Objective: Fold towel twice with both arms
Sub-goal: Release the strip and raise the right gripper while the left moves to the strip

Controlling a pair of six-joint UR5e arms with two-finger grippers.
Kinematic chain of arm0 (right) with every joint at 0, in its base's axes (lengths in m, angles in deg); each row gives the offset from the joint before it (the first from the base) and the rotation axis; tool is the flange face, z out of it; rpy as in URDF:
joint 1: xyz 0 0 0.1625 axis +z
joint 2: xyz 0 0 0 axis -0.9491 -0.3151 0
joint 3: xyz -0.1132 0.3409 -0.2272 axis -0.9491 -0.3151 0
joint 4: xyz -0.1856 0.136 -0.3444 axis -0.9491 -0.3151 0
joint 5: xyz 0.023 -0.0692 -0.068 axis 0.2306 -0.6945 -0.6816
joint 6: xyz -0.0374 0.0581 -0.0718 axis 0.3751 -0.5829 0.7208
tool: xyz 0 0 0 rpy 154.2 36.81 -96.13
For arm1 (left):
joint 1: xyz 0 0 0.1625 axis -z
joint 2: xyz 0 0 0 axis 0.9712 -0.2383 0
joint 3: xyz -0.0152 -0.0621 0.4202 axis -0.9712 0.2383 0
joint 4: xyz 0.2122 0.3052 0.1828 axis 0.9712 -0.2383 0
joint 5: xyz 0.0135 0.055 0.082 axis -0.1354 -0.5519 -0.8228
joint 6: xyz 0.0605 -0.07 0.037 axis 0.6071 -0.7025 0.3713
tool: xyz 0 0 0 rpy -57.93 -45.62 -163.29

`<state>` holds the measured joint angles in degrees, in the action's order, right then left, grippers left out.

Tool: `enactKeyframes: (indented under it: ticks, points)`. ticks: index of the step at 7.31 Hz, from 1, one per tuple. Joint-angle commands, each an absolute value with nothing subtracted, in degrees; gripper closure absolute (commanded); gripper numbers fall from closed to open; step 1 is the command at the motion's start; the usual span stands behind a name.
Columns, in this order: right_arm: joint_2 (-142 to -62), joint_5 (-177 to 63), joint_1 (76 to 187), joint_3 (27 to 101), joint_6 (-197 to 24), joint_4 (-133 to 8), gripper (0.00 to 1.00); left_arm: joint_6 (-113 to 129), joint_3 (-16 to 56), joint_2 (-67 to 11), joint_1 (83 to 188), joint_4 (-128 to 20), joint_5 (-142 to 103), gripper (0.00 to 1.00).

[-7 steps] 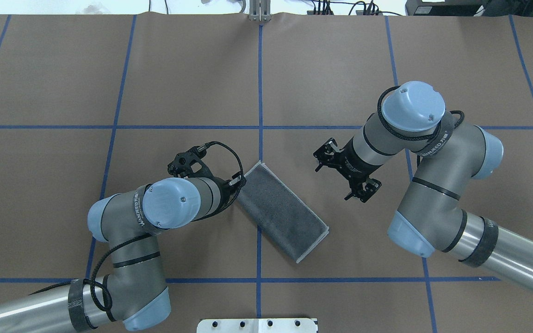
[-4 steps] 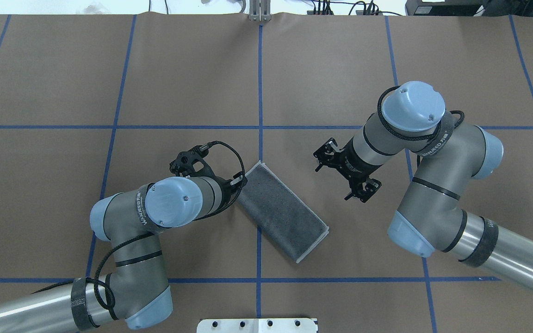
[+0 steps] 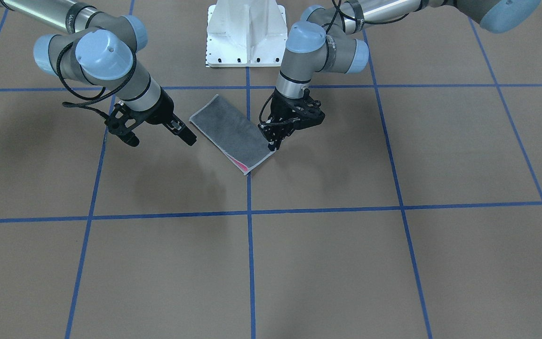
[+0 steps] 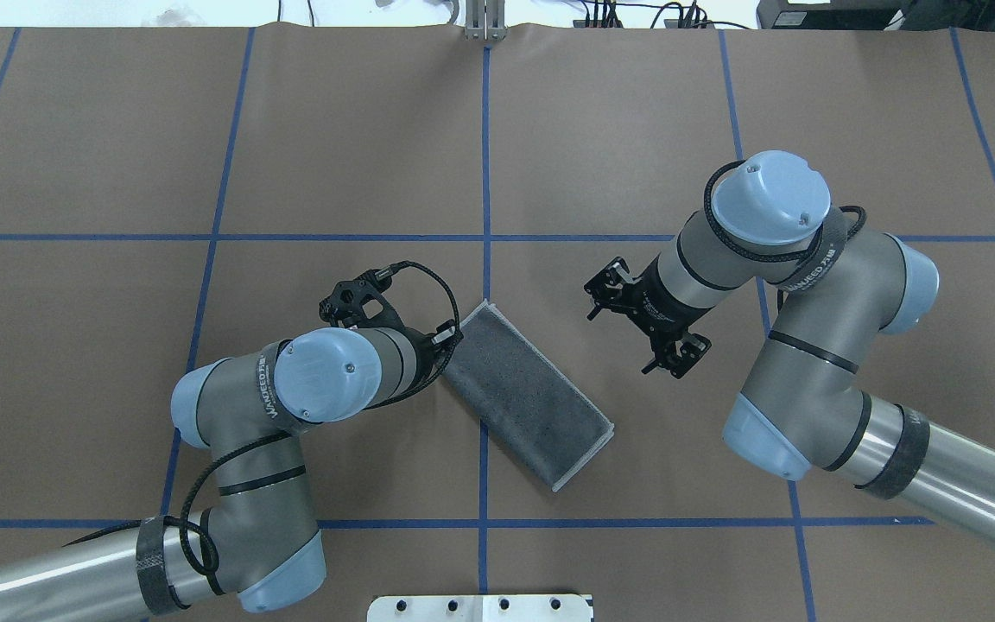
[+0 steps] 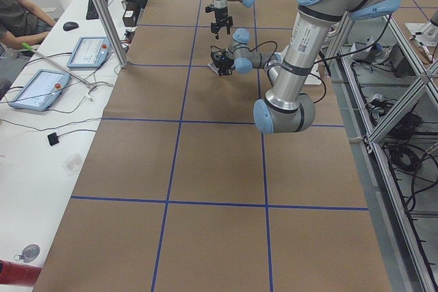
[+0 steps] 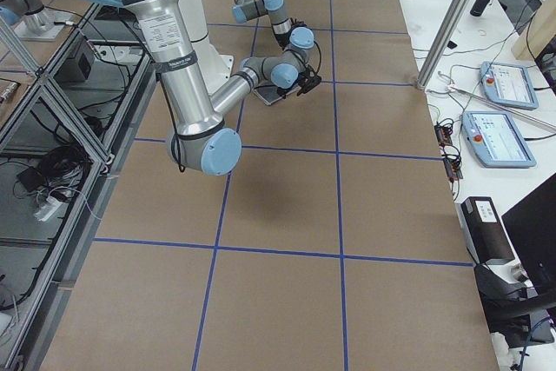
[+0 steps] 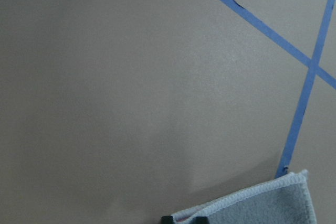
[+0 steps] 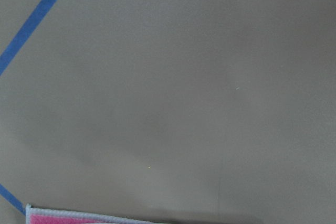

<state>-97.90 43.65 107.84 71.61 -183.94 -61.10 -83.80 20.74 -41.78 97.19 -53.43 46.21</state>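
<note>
The towel (image 4: pixel 525 397), folded with its grey face up, lies diagonally at the centre of the table (image 4: pixel 117 130). The left gripper (image 3: pixel 273 140) meets its lower-right corner in the front-facing view; I cannot tell whether it pinches the hem. The right gripper (image 3: pixel 160 139) hangs spread wide beside the towel's left end, not touching it.

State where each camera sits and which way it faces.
Front-facing: across the table, facing the robot; shows left arm, right arm, base, towel.
Overhead: behind the robot, looking down; both arms, towel.
Exterior left: table's left end; left arm near.
Exterior right: table's right end; right arm near.
Left wrist: downward; towel hem.
Right wrist: downward; towel corner.
Shared: both wrist views catch the towel.
</note>
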Motion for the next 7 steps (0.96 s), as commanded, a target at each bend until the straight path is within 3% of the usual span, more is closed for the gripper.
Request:
enactKeyframes:
  ticks: [1,2,3,6,7]
  points:
    - [-97.8,43.6,107.8,71.6,-184.0,-61.1,0.0,-83.8,20.6,-41.8,97.4,-53.4,46.2,0.68]
    - [-97.7,43.6,107.8,71.6,-183.9,-61.1,0.0,-83.8,20.3,-41.7,97.5,-53.4,46.1,0.53]
    - [-97.7,43.6,107.8,71.6,-183.9,-61.1,0.0,-83.8,19.6,-41.8,97.5,-53.4,46.2,0.48]
    - [-97.8,43.6,107.8,71.6,-183.9,-61.1,0.0,-81.9,19.4,-42.0,97.5,-53.5,46.2,0.63]
    - [-97.7,43.6,107.8,71.6,-183.9,-61.1,0.0,-81.9,19.4,-42.0,97.5,-53.6,46.2,0.74]
